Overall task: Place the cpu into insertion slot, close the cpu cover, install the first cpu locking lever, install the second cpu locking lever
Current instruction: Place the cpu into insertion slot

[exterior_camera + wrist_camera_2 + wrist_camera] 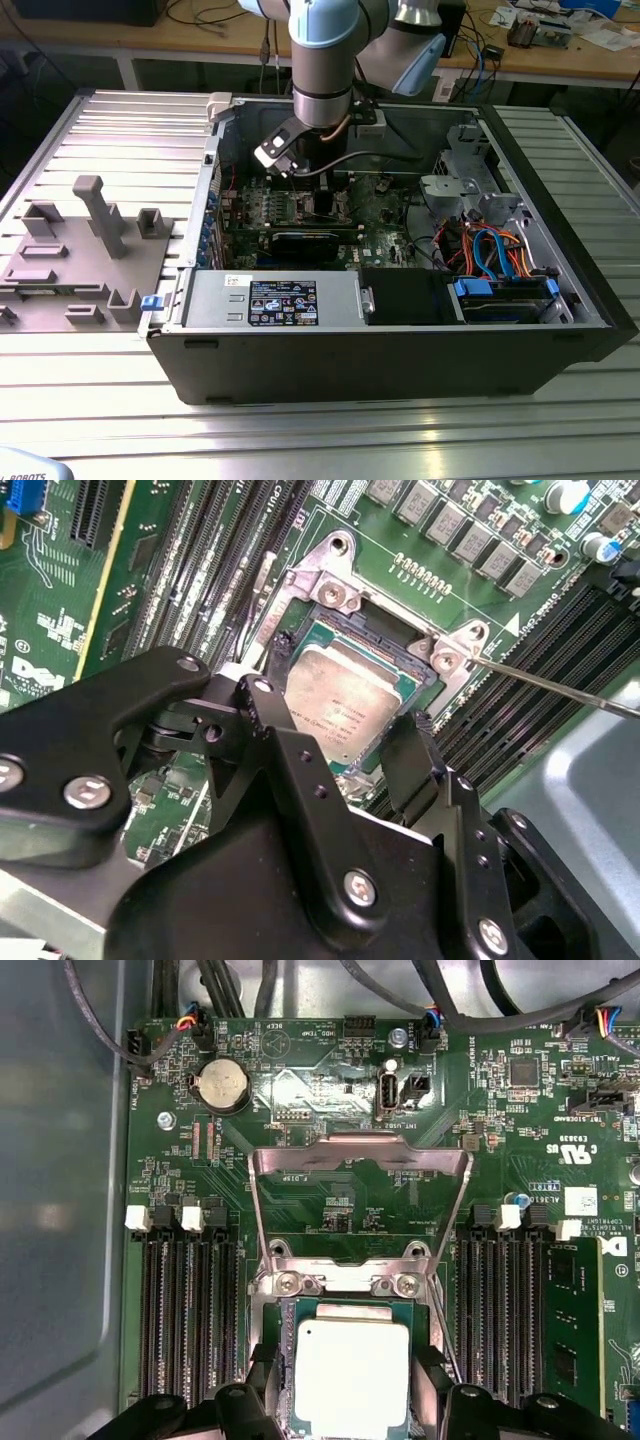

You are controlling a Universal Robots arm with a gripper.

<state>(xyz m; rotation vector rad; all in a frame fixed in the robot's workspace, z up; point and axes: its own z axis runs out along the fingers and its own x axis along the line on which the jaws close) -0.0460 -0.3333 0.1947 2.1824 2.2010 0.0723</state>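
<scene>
The cpu [352, 1372] lies flat in the insertion slot [340, 1282], its silver top facing up; the second wrist view shows the cpu [350, 695] inside the dark socket frame. My gripper [350, 1360] reaches down over it with one black finger against each side of the chip, and the gripper [338, 712] looks shut on it. The cpu cover [360, 1152] is swung up and open behind the socket. A thin locking lever [560, 685] sticks out sideways from the socket corner. In the exterior view the gripper [303, 185] is low inside the open computer case.
Black memory slots [185, 1310] flank the socket on both sides. A coin battery [220, 1085] and cable plugs sit beyond the cover. Case walls [560, 250], drive cables [490, 250] and the power supply [270, 300] surround the board. A grey fixture [90, 250] stands at the exterior view's left.
</scene>
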